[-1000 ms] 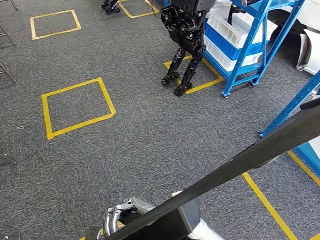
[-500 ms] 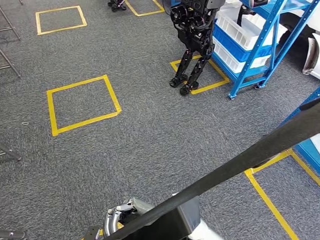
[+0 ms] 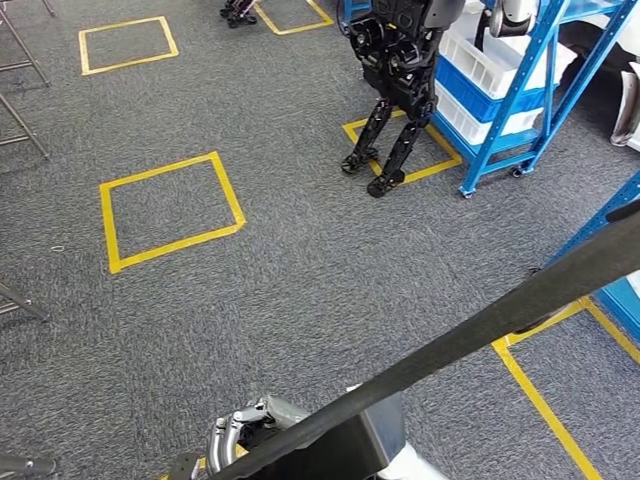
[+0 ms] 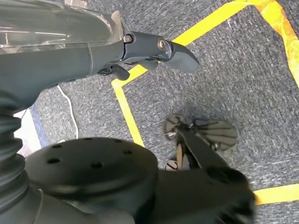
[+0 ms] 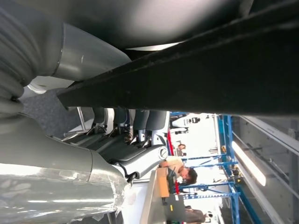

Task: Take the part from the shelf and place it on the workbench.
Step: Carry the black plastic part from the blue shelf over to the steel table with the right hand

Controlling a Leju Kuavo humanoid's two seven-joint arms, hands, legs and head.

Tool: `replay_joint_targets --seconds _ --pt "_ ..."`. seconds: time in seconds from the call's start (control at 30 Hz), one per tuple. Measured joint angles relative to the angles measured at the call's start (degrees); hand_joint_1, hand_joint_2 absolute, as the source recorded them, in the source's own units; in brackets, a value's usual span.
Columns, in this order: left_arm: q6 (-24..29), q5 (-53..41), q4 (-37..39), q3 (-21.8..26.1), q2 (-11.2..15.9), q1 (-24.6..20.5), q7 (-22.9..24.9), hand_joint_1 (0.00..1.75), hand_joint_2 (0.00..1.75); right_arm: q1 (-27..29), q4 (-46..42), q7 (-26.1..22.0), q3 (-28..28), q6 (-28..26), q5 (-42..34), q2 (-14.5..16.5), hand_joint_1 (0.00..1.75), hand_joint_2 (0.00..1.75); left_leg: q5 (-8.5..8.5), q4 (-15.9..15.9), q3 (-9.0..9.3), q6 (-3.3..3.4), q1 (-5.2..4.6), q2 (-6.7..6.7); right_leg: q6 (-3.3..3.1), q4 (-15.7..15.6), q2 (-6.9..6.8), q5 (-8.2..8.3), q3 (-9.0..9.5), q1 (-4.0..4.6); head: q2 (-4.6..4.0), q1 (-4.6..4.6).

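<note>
A long black strip-shaped part [image 3: 483, 325] crosses the head view from the bottom middle up to the right edge, above the carpet. In the right wrist view the same part [image 5: 197, 70] runs just beyond my right hand [image 5: 116, 144], whose fingers reach up against it and appear to hold it. My left hand [image 3: 230, 437] hangs low at the bottom of the head view with nothing in it. The left wrist view shows its thumb [image 4: 176, 49] stretched out over the carpet. A blue shelf [image 3: 521, 90] with white bins stands at the far right.
Another black humanoid robot [image 3: 396, 70] stands on a yellow floor mark in front of the blue shelf. A yellow taped square [image 3: 173, 210] lies on the grey carpet ahead, and yellow lines [image 3: 540, 405] run at the right. Metal chair legs [image 3: 23, 110] stand at the left. A person [image 5: 183, 172] sits far off.
The whole floor scene has slid to the right in the picture, so my camera has turned. The part and my left hand keep their places in view.
</note>
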Motion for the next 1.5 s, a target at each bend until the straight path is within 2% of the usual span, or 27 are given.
replay_joint_targets --seconds 0.07,0.2,0.27,0.33,0.37,0.4,0.47,0.53,0.6,0.67,0.73,0.77,0.83,0.87,0.9,0.93,1.0,1.07,1.1,1.17,1.2,1.27,1.3,1.37,1.4,1.43,1.5 --pt "0.0 -0.2 0.0 0.0 0.0 -0.1 0.0 0.0 1.75 0.0 0.0 0.0 0.0 0.0 0.0 0.0 1.75 1.75 0.69 -3.4 1.5 0.56 -0.1 0.06 0.74 0.7 0.04 -0.3 -0.5 0.11 0.0 -0.01" --pt "0.0 -0.3 0.0 0.0 0.0 0.2 0.0 0.0 1.75 -0.1 -0.2 -0.1 0.0 -0.1 0.3 0.0 1.75 1.75 0.75 -3.6 1.31 2.3 -0.42 -0.19 1.61 1.8 0.05 -1.19 -1.04 -0.16 0.0 0.22" --pt "0.0 -0.4 0.0 0.0 0.0 0.1 0.0 0.0 1.75 -0.2 -0.3 -0.2 0.0 -0.2 0.7 0.0 1.75 1.75 0.87 -3.7 1.32 2.86 -0.43 -0.35 1.91 6.8 0.1 -4.33 -3.1 -0.25 0.0 0.36" --pt "0.1 -0.4 0.0 0.0 0.1 0.1 0.0 0.0 1.75 -0.2 -0.4 -0.3 0.0 -0.3 1.0 -0.1 1.75 1.75 0.87 -3.7 1.28 3.11 -0.62 -0.67 1.95 14.7 0.11 -7.83 -6.61 -0.26 0.0 0.43" --pt "0.1 -0.4 0.0 0.0 0.1 0.2 0.0 0.0 1.75 -0.1 -0.4 -0.4 0.0 -0.3 1.1 -0.1 1.75 1.75 0.87 -3.7 1.3 3.15 -0.74 -0.96 1.89 17.2 0.15 -8.43 -7.77 -0.25 0.0 0.43" --pt "0.1 -0.4 0.0 0.0 0.1 0.2 0.0 0.0 1.75 -0.1 -0.4 -0.4 0.0 -0.3 1.2 -0.1 1.75 1.75 0.87 -3.7 1.33 3.17 -0.85 -1.37 1.74 17.6 0.25 -7.94 -8.0 -0.23 0.0 0.43" --pt "0.1 -0.4 0.0 0.0 0.1 0.2 0.0 0.0 1.75 -0.2 -0.4 -0.4 0.0 -0.4 1.2 -0.1 1.75 1.75 0.88 -3.7 1.51 3.19 -1.02 -2.48 1.14 11.9 1.17 -4.08 -5.38 -0.08 0.0 0.43" --pt "0.1 -0.4 0.0 0.0 0.0 0.0 0.0 0.0 1.75 -0.2 -0.5 -0.5 0.0 -0.4 1.3 -0.1 1.75 1.75 0.97 -3.7 1.51 3.05 -0.99 -3.64 0.35 4.7 3.51 -0.81 -2.02 0.1 0.0 0.39" --pt "0.1 -0.5 0.0 0.0 -0.1 -0.1 0.0 0.0 1.75 -0.3 -0.5 -0.5 0.0 -0.4 1.4 -0.1 1.75 1.75 1.22 -3.8 1.19 2.61 -0.68 -4.62 -0.08 2.0 4.69 -0.14 -0.89 0.3 0.0 0.44" --pt "0.1 -0.5 0.0 0.0 0.0 0.0 0.0 0.0 1.75 -0.4 -0.6 -0.6 0.0 -0.4 1.4 -0.1 1.75 1.75 1.43 -4.0 0.95 2.01 -0.47 -5.29 -0.24 0.9 3.59 0.0 -0.46 0.32 0.0 0.5" --pt "0.1 -0.5 0.0 0.1 0.0 0.1 0.0 0.0 1.75 -0.5 -0.8 -0.8 0.0 -0.4 1.6 0.0 1.75 1.75 0.22 -2.6 0.1 1.59 -0.66 -3.97 -0.53 -0.7 2.22 0.29 0.2 0.09 0.0 0.41" --pt "0.1 -0.6 0.0 0.1 0.0 0.0 0.0 0.0 1.75 -0.5 -0.8 -0.9 0.0 -0.4 1.6 0.0 1.75 1.75 -1.23 -0.2 -1.05 1.43 -0.72 -2.79 -0.67 -1.1 1.48 0.43 0.38 -0.02 0.0 0.37" --pt "0.2 -0.6 0.0 0.1 0.1 -0.1 0.0 0.0 1.75 -0.4 -0.8 -1.0 0.0 -0.4 1.8 0.0 1.75 1.75 -4.42 6.9 -4.49 0.99 -0.69 -1.09 -0.89 -1.2 0.08 0.42 0.36 0.08 0.0 0.37" --pt "0.2 -0.6 0.0 0.1 0.1 -0.1 0.0 0.0 1.75 -0.3 -0.8 -1.0 0.0 -0.4 1.8 0.0 1.75 1.75 -5.22 9.6 -5.77 0.77 -0.6 -0.74 -0.9 -1.1 -0.64 0.35 0.32 0.12 0.0 0.39" --pt "0.2 -0.7 0.0 0.1 0.1 -0.1 0.0 0.0 1.75 -0.3 -0.8 -1.1 0.0 -0.4 1.9 0.0 1.75 1.75 -4.99 10.5 -6.09 0.59 -0.51 -0.47 -0.86 -1.0 -1.33 0.26 0.33 0.13 0.0 0.38" --pt "0.2 -0.7 0.0 0.1 0.2 -0.1 0.0 0.0 1.75 -0.3 -0.8 -1.1 0.0 -0.4 1.9 0.0 1.75 1.75 -3.74 9.0 -5.25 0.44 -0.43 -0.15 -0.76 -1.0 -1.94 0.15 0.4 0.12 0.0 0.37" --pt "0.2 -0.8 0.0 0.1 0.2 -0.1 0.1 0.0 1.75 -0.3 -0.8 -1.1 0.0 -0.4 1.9 0.0 1.75 1.75 -0.41 1.6 -1.36 0.3 -0.42 1.63 -0.32 -0.7 -3.01 -0.22 0.58 0.12 0.0 0.35" --pt "0.2 -0.9 0.0 0.1 0.3 -0.2 0.1 0.0 1.75 -0.4 -0.8 -1.1 0.0 -0.4 2.0 0.0 1.75 1.75 1.08 -3.5 1.1 0.87 -0.68 3.21 0.26 -0.1 -3.86 -0.66 0.51 0.41 0.0 0.43" --pt "0.2 -0.9 0.0 0.1 0.3 -0.2 0.1 0.0 1.75 -0.4 -0.9 -1.1 0.0 -0.4 2.0 -0.1 1.75 1.75 0.95 -4.1 1.3 1.28 -0.9 3.41 0.49 0.1 -4.29 -0.78 0.47 0.55 0.0 0.45" --pt "0.2 -0.9 0.0 0.1 0.3 0.0 0.1 0.0 1.75 -0.4 -0.9 -1.1 0.0 -0.4 2.0 0.0 1.75 1.75 1.18 -4.2 1.12 2.09 -1.04 2.32 0.88 0.2 -5.08 -0.97 0.55 0.51 0.0 0.45" --pt "0.2 -0.9 0.0 0.1 0.3 0.1 0.1 0.0 1.75 -0.4 -0.9 -1.1 0.1 -0.4 2.0 0.0 1.75 1.75 1.29 -4.2 1.11 2.41 -1.03 1.81 1.15 0.5 -4.68 -1.44 0.54 0.35 0.0 0.46" --pt "0.3 -0.9 0.0 0.2 0.3 0.1 0.1 0.0 1.75 -0.4 -1.0 -1.1 0.0 -0.4 2.0 -0.1 1.75 1.75 1.53 -4.4 1.08 3.02 -0.86 0.81 1.58 4.1 -2.37 -4.09 -0.8 0.06 0.0 0.57" --pt "0.3 -0.9 0.0 0.2 0.3 0.1 0.1 0.0 1.75 -0.4 -1.1 -1.1 0.0 -0.4 2.0 -0.1 1.75 1.75 1.59 -4.3 1.02 3.22 -0.87 0.29 1.68 7.7 -0.99 -6.05 -2.32 -0.03 0.0 0.64" --pt "0.3 -0.9 0.0 0.2 0.3 0.0 0.1 0.0 1.75 -0.2 -1.1 -1.1 0.0 -0.4 2.0 -0.2 1.75 1.75 1.68 -4.3 0.93 3.45 -1.02 -0.92 1.65 15.3 0.04 -8.99 -5.87 -0.05 0.0 0.67" --pt "0.2 -0.9 0.0 0.2 0.3 0.1 0.1 0.0 1.75 -0.2 -1.1 -1.1 0.0 -0.4 2.0 -0.2 1.75 1.75 1.72 -4.3 0.91 3.5 -1.12 -1.58 1.55 17.1 0.19 -9.06 -6.81 -0.03 0.0 0.67" --pt "0.3 -0.9 0.0 0.2 0.3 0.1 0.1 0.0 1.75 -0.2 -1.1 -1.1 0.0 -0.4 2.0 -0.2 1.75 1.75 1.75 -4.3 0.94 3.53 -1.2 -2.28 1.37 16.4 0.34 -7.94 -6.65 0.0 0.0 0.66" --pt "0.3 -0.9 0.0 0.2 0.3 0.1 0.1 0.0 1.75 -0.2 -1.1 -1.1 0.0 -0.4 2.0 -0.2 1.75 1.75 1.79 -4.3 1.06 3.54 -1.2 -3.71 0.83 9.4 1.84 -3.56 -3.63 0.08 0.0 0.66"
